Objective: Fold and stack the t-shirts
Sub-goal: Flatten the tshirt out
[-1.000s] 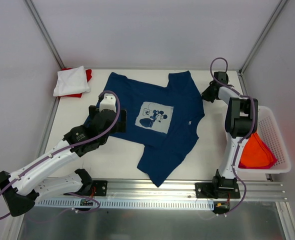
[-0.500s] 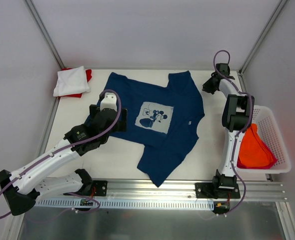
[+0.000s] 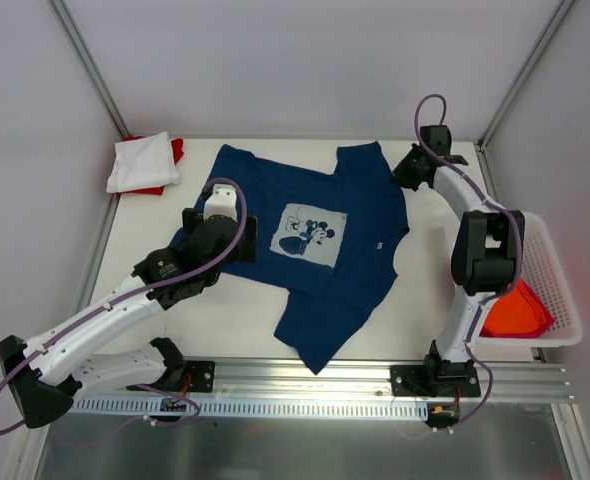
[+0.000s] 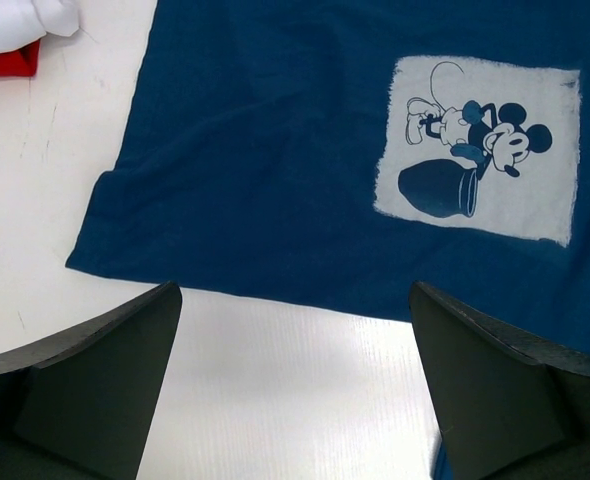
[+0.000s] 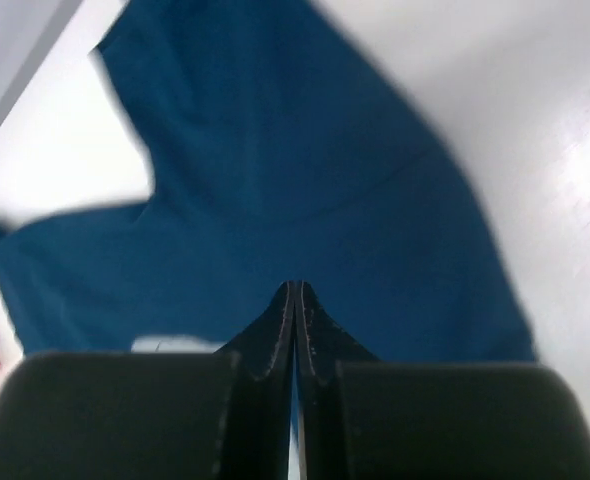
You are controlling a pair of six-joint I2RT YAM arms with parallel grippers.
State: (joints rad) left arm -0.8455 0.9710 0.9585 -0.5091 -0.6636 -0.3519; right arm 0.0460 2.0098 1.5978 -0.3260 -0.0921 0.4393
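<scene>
The navy tee [image 3: 315, 250], soft and lightly creased, lies spread flat mid-table with its pale square print [image 3: 310, 237] facing up. The left claw [image 3: 239, 240], spread wide, hovers over the tee's 9 o'clock edge, its arm stretched forward. The right claw [image 3: 407, 172], pressed together, points at the sleeve at 2 o'clock, its arm reaching far.

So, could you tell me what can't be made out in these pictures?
- Red t-shirt: top view, mostly under the white t-shirt.
- Orange t-shirt: top view, partly behind the right arm.
- Navy t-shirt: right wrist view blurred; whether the shut right pincer touches it is unclear.
</scene>
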